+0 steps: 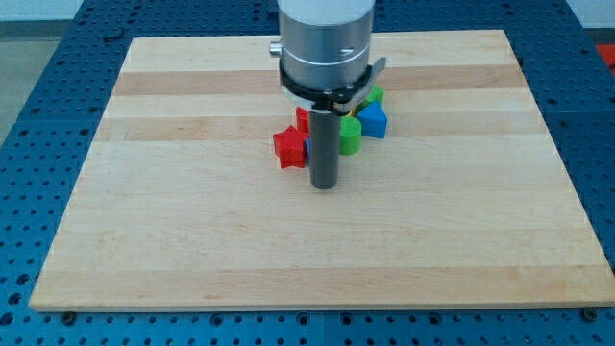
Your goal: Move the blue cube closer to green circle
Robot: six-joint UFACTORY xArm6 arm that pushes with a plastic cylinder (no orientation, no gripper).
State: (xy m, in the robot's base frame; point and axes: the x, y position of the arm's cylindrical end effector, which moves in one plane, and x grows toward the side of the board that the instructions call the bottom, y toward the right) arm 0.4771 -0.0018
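Tip (325,185) below blue cube (373,120), apart.

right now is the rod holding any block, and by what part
Nothing is held. My tip can only push; it sits just below the cluster, beside the red star and in front of the green block, with the blue block behind.

The blue cube (374,120) sits upright just left of the green circle (350,135), near my board's centre
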